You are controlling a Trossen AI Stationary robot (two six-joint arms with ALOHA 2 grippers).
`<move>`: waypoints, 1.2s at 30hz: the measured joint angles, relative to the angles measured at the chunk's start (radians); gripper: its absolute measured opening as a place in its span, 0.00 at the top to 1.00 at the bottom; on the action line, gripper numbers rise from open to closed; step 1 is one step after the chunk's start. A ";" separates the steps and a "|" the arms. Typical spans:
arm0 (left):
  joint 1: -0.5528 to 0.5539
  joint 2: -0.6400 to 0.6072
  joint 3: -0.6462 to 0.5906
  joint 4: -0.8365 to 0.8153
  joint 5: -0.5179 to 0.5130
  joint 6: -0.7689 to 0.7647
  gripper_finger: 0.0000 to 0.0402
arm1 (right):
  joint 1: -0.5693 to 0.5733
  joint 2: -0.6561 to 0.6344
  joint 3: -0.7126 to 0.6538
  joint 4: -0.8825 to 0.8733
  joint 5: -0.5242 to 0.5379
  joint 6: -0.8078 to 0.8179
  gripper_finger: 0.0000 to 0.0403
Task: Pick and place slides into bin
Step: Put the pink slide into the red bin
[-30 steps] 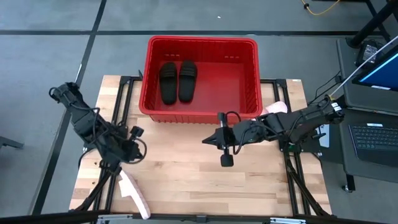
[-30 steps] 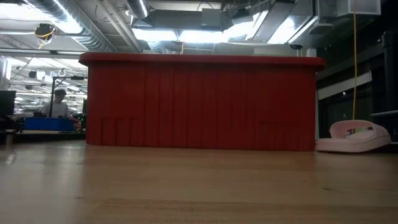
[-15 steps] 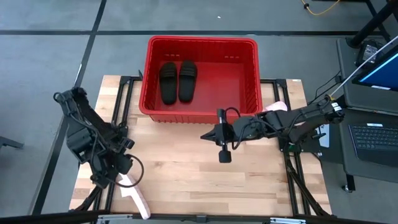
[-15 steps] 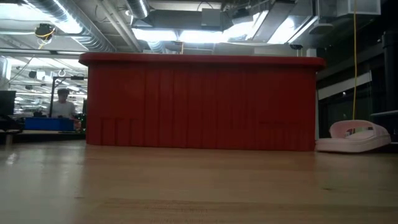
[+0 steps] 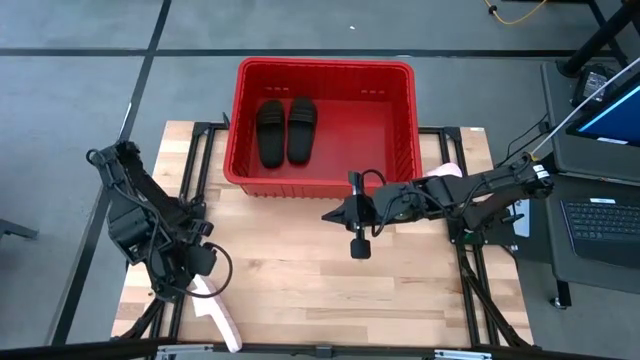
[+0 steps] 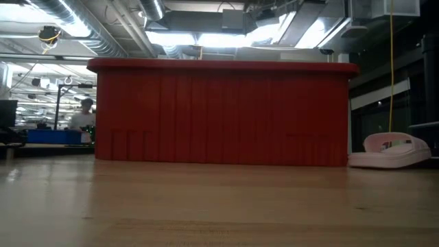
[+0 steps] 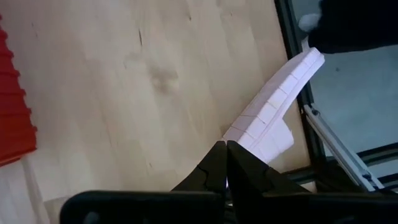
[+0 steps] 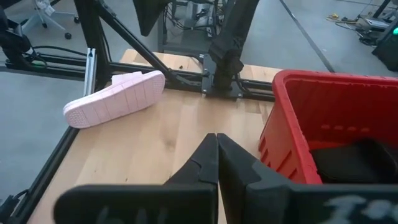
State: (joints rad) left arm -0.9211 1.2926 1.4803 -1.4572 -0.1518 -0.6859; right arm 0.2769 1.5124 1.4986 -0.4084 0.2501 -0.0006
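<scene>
The red bin stands at the table's far middle, and two black slides lie side by side on its floor at the left. One pink slide lies at the near left, tipped on its side, with its grooved sole showing in the left wrist view. My left gripper is shut, its tips well above that slide's far end. A second pink slide rests on the table right of the bin, partly under my right arm. My right gripper is shut and empty, in front of the bin. My left gripper's shut fingertips hang well above the end of the pink slide's sole, coming at it slanting down. They do not touch it. The slide lies on the table.
Bare wooden tabletop stretches between the two arms. Black frame rails run along the table edge beside the near-left slide. The low view shows the bin's wall, the right-hand pink slide and a person far off in the room.
My left gripper has gone toward the table's near edge, high over the near-left pink slide, and is still moving slowly. My right gripper has crept a little toward the bin. The slides have stayed where they were.
</scene>
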 joint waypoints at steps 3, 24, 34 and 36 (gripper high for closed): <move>0.000 0.002 0.000 0.002 -0.016 -0.001 0.98 | 0.003 0.000 0.000 0.000 0.000 0.000 0.99; -0.001 0.174 0.000 -0.102 -0.199 0.127 0.63 | 0.021 0.000 0.000 0.015 -0.071 0.187 0.99; -0.066 0.206 0.000 -0.105 0.009 0.229 0.63 | 0.021 0.000 0.000 0.016 -0.014 0.232 0.99; -0.088 0.206 0.000 -0.103 0.011 0.201 0.63 | 0.021 0.000 0.000 0.016 -0.014 0.232 0.99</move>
State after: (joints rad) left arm -1.0090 1.4986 1.4799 -1.5605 -0.1404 -0.4847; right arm 0.2977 1.5124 1.4986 -0.3919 0.2363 0.2310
